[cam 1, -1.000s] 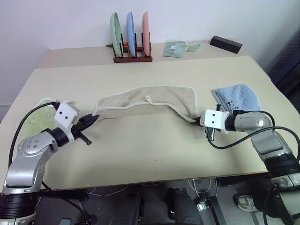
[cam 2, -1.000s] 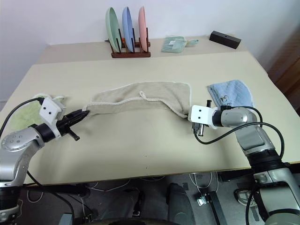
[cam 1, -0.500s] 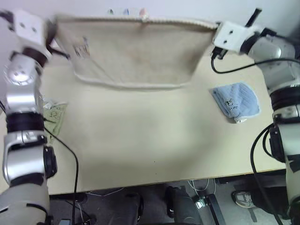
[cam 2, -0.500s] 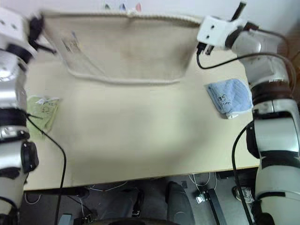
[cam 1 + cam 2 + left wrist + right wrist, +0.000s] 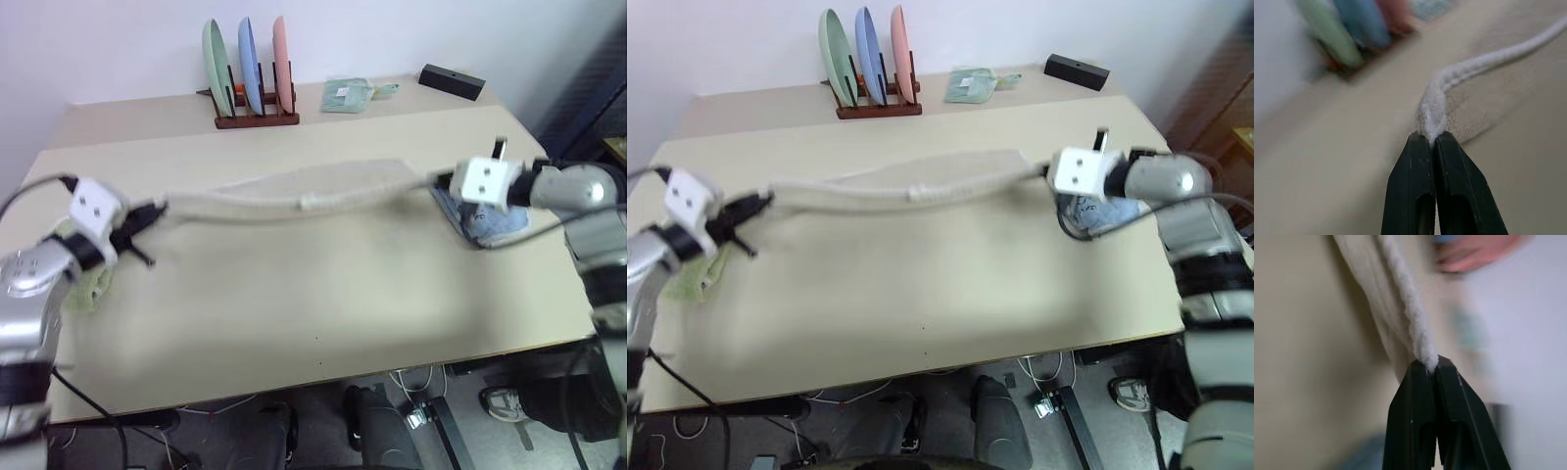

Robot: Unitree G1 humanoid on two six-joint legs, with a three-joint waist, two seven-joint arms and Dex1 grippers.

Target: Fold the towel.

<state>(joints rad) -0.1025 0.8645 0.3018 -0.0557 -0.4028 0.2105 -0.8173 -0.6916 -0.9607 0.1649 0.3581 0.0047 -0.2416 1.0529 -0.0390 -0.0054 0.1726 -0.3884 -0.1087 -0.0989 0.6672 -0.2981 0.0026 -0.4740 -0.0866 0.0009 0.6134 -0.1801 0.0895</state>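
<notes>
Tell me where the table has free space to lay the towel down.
The wide bare tabletop in front of the stretched towel is free. The strip between towel and plate rack is also bare. It is crowded near the blue towel and the green towel.

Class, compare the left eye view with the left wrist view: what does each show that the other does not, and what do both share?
Left eye view alone: the right hand pinching the beige terry towel's far corner, the light blue towel and the black box. Left wrist view alone: the left hand's black fingers pressed shut on the white edging. Shared: the beige terry towel, the left hand and the racked plates.
</notes>
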